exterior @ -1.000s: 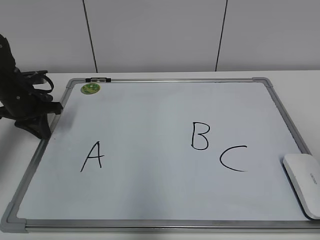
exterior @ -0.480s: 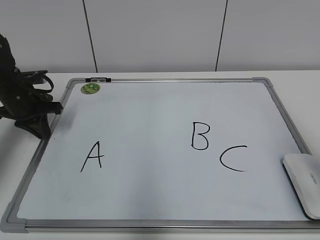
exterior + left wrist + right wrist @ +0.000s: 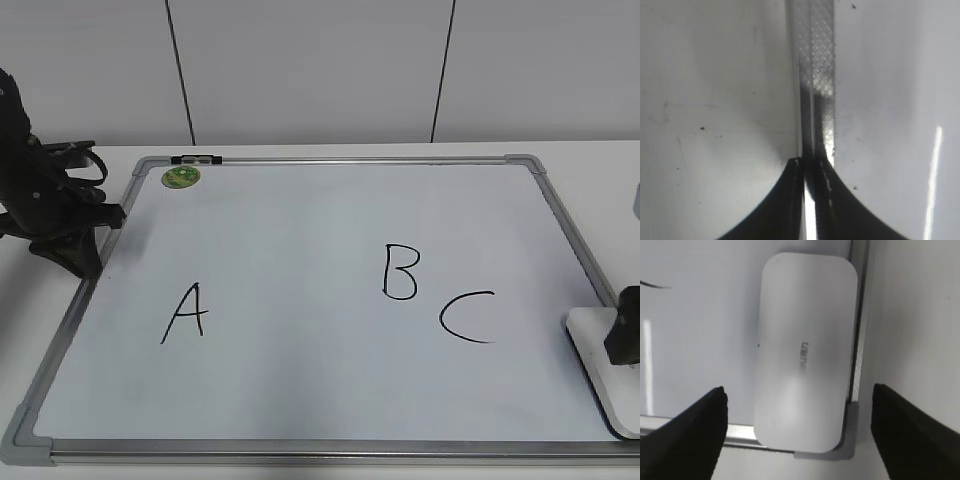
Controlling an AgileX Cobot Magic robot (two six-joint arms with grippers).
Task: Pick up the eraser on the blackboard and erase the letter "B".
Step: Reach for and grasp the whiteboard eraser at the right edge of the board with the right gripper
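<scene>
The white eraser (image 3: pixel 598 372) lies on the blackboard (image 3: pixel 300 250) at its near right corner. In the right wrist view the eraser (image 3: pixel 802 340) lies lengthwise against the board's corner piece. My right gripper (image 3: pixel 625 340) is open and hovers above the eraser; its fingers (image 3: pixel 799 390) stand apart on either side of it, not touching it. The letter "B" (image 3: pixel 400 272) is black, right of the board's middle. My left gripper (image 3: pixel 72 250) is shut and empty at the board's left edge, with its fingertips (image 3: pixel 810 162) over the grey frame (image 3: pixel 817 75).
A black "A" (image 3: pixel 186 313) is at the board's left and a black "C" (image 3: pixel 467 317) lies between "B" and the eraser. A green sticker (image 3: pixel 181 177) and a black clip (image 3: pixel 196 159) are at the far left corner. White table surrounds the board; a wall stands behind.
My right gripper has come into the exterior view from the right edge and now hangs over the eraser. The left arm, the eraser and the letters have not moved.
</scene>
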